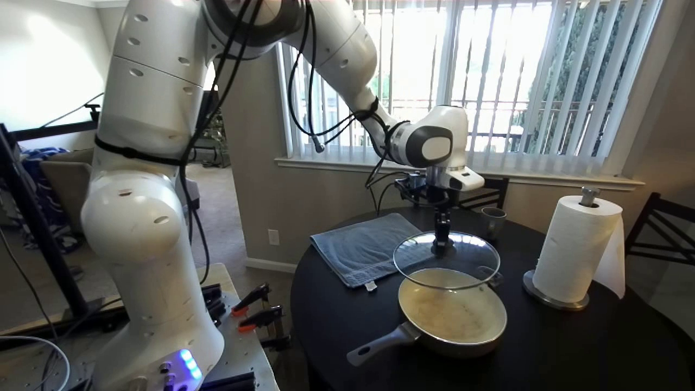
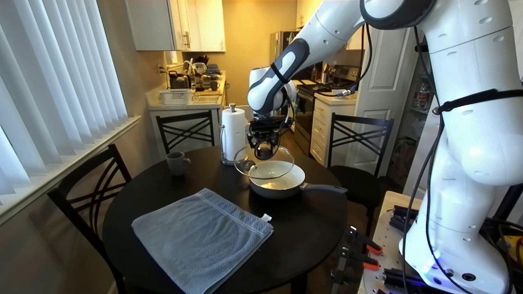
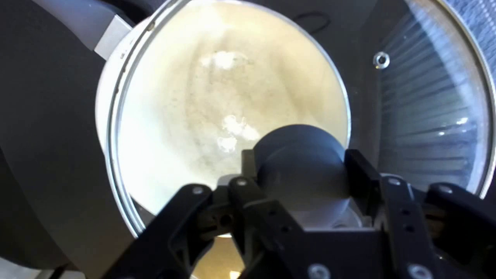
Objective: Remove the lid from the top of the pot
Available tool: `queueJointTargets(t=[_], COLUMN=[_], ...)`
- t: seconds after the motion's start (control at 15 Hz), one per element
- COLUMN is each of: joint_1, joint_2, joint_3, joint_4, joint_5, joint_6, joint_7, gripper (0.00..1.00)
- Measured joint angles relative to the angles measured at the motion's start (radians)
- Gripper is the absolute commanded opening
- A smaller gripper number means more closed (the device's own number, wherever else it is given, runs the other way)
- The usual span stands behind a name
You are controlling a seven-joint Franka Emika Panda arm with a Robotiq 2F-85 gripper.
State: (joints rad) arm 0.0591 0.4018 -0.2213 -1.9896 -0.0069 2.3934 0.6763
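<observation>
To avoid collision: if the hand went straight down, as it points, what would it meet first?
Probably the shallow, cream-lined pot, met by the round glass lid that the hand holds; depth is unclear.

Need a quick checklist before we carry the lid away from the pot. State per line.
1. Grip on knob: ok. The gripper is shut on the black knob.
2. Lid off the rim: ok. Both exterior views show the lid held above the pot.
3. Lid sideways past the pot: not ok. Part of it hangs over the pan.
4. Lid apart from the paper towel roll: ok. An exterior view shows a gap.
5. Lid apart from the mug: ok. Gap visible in an exterior view.
6. Grip firm enough for travel: cannot tell.
</observation>
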Motion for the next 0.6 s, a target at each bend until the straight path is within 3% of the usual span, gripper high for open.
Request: queueJointTargets(t=[0.27, 0.6], joint_1=[0.08, 0.122], joint_2=[0.001, 0.059], joint_3=[0.057, 0.152], joint_4=[0.077, 0.221], joint_5=[-0.085, -0.091], joint_6=[-0.09, -0.207], joint_7=[0.002, -0.003], gripper=[0.33, 0.33])
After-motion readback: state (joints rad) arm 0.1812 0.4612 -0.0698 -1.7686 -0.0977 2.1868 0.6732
